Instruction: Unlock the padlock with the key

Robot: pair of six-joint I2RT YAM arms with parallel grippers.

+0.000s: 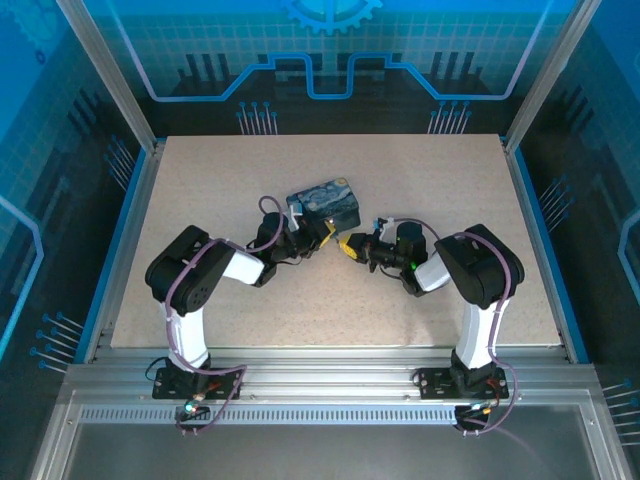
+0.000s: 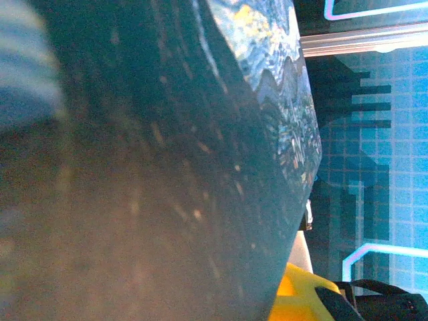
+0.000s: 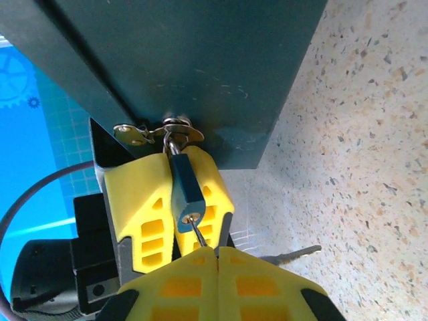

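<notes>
The padlock [image 3: 184,190] has a small blue body and a silvery shackle, and it hangs from the hasp [image 3: 175,131] of the starry-night tin [image 1: 325,201]. My left gripper [image 1: 326,236] is shut on the padlock body, one yellow finger [image 3: 142,200] on each side. My right gripper [image 3: 215,251] is shut on the key [image 3: 198,232], whose thin blade is in the keyhole at the padlock's lower end. In the top view the right gripper [image 1: 351,247] meets the left one just in front of the tin. The tin's dark side [image 2: 167,174] is close up in the left wrist view.
A second grey key [image 3: 291,254] sticks out beside the right fingers, just over the speckled table [image 3: 361,167]. The tin stands mid-table, tilted, with open table [image 1: 450,170] behind it. Blue enclosure walls border the table.
</notes>
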